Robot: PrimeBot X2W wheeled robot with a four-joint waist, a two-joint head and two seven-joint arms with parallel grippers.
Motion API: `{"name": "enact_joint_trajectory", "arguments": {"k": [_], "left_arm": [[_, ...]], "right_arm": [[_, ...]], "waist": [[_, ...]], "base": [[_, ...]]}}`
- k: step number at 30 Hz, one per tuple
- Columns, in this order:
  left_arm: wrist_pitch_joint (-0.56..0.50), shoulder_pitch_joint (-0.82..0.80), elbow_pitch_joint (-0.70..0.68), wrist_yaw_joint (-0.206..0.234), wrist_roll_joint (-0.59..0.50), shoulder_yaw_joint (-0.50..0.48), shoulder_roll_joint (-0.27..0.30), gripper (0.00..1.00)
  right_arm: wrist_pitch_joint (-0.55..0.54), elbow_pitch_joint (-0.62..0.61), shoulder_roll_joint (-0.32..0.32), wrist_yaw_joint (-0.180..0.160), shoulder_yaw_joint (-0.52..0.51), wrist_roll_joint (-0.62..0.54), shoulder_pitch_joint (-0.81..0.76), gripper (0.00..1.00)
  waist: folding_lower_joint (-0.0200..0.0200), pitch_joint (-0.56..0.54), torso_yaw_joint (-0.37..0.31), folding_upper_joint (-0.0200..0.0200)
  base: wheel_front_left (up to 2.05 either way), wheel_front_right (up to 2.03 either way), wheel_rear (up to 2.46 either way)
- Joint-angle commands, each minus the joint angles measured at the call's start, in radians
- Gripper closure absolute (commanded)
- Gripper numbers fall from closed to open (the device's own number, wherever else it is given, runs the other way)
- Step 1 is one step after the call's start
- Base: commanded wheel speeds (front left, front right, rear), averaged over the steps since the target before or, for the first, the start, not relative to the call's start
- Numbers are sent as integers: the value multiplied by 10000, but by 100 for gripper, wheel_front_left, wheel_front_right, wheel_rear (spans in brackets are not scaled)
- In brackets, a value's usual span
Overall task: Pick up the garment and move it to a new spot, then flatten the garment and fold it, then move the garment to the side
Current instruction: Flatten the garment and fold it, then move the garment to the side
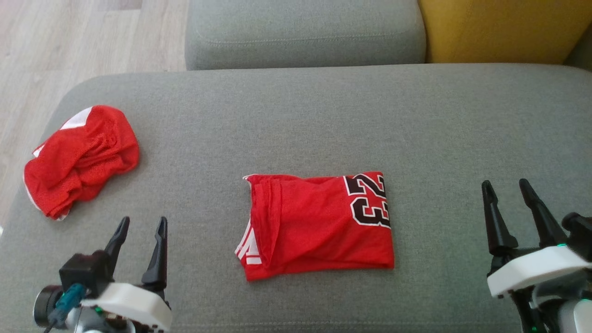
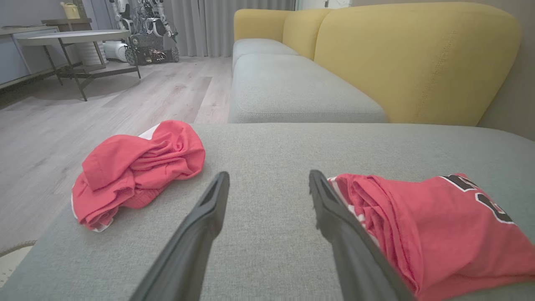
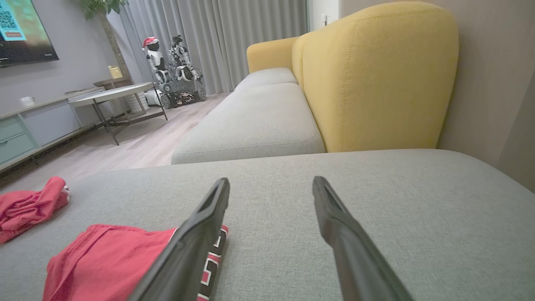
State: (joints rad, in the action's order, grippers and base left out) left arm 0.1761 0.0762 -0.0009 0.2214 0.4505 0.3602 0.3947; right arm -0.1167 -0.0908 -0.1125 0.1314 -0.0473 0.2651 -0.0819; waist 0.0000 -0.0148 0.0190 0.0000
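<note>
Grey sofa [image 1: 300, 115], yellow backrest [image 1: 499, 27], wooden floor [image 1: 69, 41]

left gripper [image 1: 141, 225]: at 7 o'clock in the head view, two dark fingers [image 2: 200, 234] spread apart, pointing toward 12 to 1 o'clock, nothing between them; white wrist housing below. right gripper [image 1: 507, 187]: at 4 o'clock, fingers [image 3: 347, 238] likewise parted and empty, leaning toward 11 o'clock; white wrist housing beneath.

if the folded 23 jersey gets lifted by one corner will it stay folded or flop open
Probably flops open: the jersey is thin fabric in loose, soft layers with wrinkled edges. Likely light for its size, lying so flat and thin. Pushed, it would probably bunch rather than slide, since the cushion looks coarsely woven.
</note>
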Motion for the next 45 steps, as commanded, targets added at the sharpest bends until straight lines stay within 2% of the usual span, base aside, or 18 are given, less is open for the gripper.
{"name": "enact_joint_trajectory", "arguments": {"k": [1,39,45], "left_arm": [[4,-417,-370,88,-44,-391,297,0],[92,-459,-459,300,98,-398,432,0],[111,-659,-461,283,62,-326,410,0]], "right_arm": [[-25,-448,-97,-7,180,-80,223,0],[-6,-311,-148,-7,192,-24,306,0],[-56,119,-170,-7,251,112,584,0]], "waist": [[0,-34,0,0],[0,-75,15,0],[0,128,149,0]], "base": [[0,0,0],[0,0,0],[0,0,0]]}}
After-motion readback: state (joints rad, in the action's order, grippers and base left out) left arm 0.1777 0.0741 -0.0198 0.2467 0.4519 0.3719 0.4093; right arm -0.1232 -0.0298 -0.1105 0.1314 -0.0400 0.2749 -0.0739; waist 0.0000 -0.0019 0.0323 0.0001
